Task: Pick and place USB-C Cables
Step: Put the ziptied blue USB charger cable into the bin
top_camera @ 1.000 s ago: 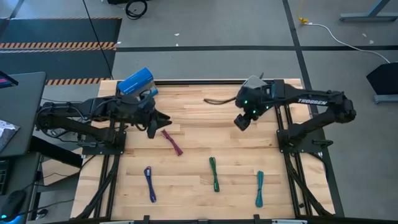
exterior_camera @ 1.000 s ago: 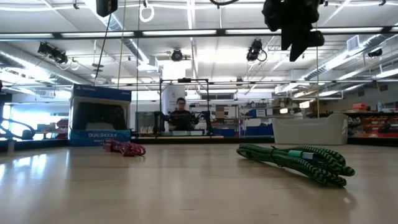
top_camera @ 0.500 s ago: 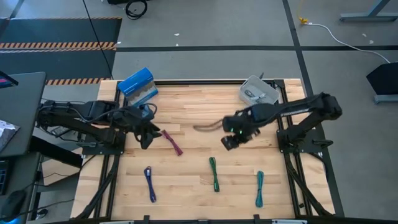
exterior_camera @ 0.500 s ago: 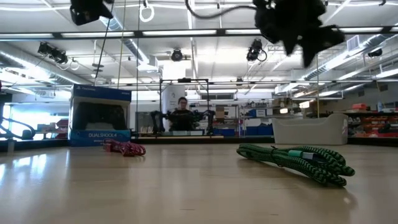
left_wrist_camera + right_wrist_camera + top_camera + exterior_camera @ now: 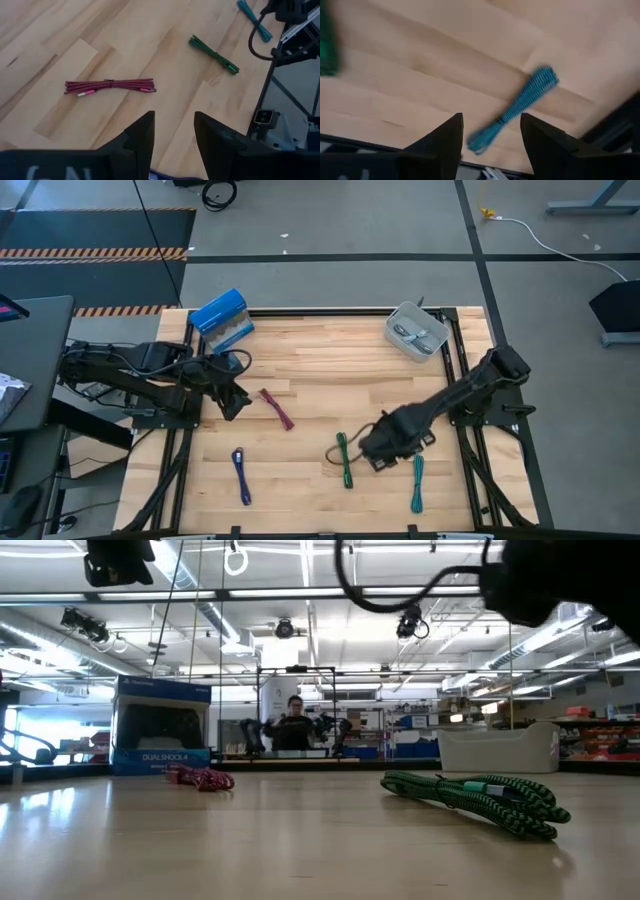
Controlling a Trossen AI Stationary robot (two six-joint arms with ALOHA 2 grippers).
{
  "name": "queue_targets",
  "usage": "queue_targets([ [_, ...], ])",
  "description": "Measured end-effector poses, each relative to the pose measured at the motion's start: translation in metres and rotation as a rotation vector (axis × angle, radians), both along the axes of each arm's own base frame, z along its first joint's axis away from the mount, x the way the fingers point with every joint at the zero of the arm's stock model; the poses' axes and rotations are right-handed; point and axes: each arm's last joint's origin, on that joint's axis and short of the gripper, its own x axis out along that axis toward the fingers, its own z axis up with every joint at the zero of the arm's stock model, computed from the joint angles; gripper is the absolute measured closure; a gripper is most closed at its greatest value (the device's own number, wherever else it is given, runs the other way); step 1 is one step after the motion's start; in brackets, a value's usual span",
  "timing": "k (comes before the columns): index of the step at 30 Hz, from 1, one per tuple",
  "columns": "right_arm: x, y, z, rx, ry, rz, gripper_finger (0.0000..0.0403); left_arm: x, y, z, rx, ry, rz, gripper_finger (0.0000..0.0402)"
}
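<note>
Geometry, left to right: left gripper (image 5: 236, 404) hovers with fingers parted and empty, just beside the thin maroon braided cable bundle (image 5: 277, 409), which lies diagonally on the wooden table (image 5: 320, 360); nearest arm for it by far. Purple-blue cable bundle (image 5: 241, 475) lies near the front edge, long axis roughly front-to-back. Green braided cable bundle (image 5: 344, 459) lies the same way, just left of the right gripper (image 5: 378, 452). That gripper is spread and holding nothing, poised between green and the teal cable bundle (image 5: 417, 482); its wrist view frames teal (image 5: 517, 108) ahead, lying slantwise. Likely next pick: teal or green. Clear grey plastic tray (image 5: 416, 332), already holding cables, sits at the far right corner.
</note>
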Motion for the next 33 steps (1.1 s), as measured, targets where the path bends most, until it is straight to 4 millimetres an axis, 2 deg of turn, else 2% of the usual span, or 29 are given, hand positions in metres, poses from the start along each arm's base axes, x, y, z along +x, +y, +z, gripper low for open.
queue_targets([
  [8, -0.02, 0.038, -0.01, 0.01, 0.124, -0.012, 0.0199, 0.001, 0.0, 0.0, -0.015, 0.004, 0.018, 0.0255],
  [15, -0.038, 0.069, -0.01, -0.07, 0.111, -0.236, 0.0199, 0.0, 0.0, 0.0, -0.026, 0.005, 0.027, 0.0255],
  [19, -0.037, 0.079, -0.023, -0.113, 0.102, -0.348, 0.0199, 0.0, 0.0, 0.0, -0.033, 0.005, 0.035, 0.0255],
  [23, -0.039, 0.081, -0.047, -0.137, 0.146, -0.342, 0.0199, 0.0, 0.0, 0.0, -0.045, 0.006, 0.045, 0.0255],
  [33, -0.049, 0.073, -0.079, -0.148, 0.155, -0.333, 0.0205, -0.001, -0.008, 0.0, -0.108, 0.018, -0.004, 0.0255],
])
